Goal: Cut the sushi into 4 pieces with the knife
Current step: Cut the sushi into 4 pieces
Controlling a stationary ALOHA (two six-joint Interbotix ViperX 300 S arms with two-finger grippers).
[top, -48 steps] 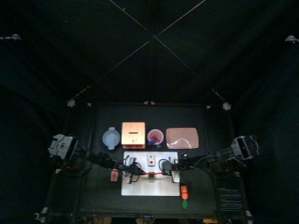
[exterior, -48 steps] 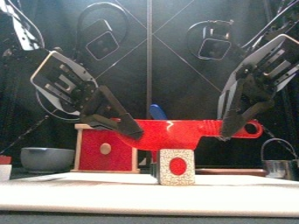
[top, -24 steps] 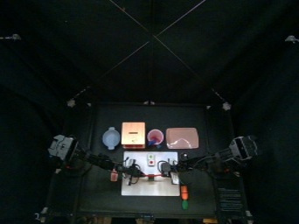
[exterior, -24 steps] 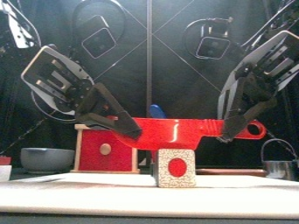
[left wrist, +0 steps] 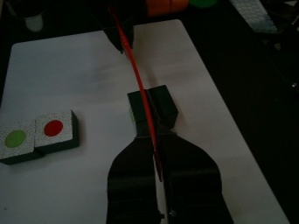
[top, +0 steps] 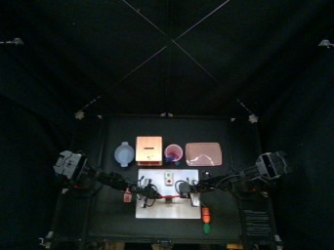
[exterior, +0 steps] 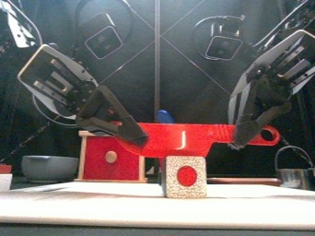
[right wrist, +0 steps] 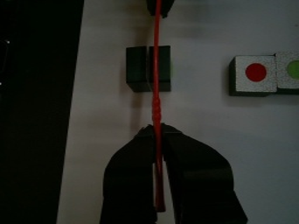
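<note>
Knife, red plastic toy (exterior: 185,138), hangs level directly over the dark green sushi block (exterior: 185,175) on the white cutting board (exterior: 74,198). The left gripper (exterior: 135,139) and right gripper (exterior: 240,140) each pinch one knife end, either side of that block.

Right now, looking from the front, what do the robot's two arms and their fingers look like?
Both arms are black, jointed machines. The left gripper and right gripper each have a boxy, pale-edged body narrowing to two long, dark fingers, which look black and broad from the wrist cameras.
</note>
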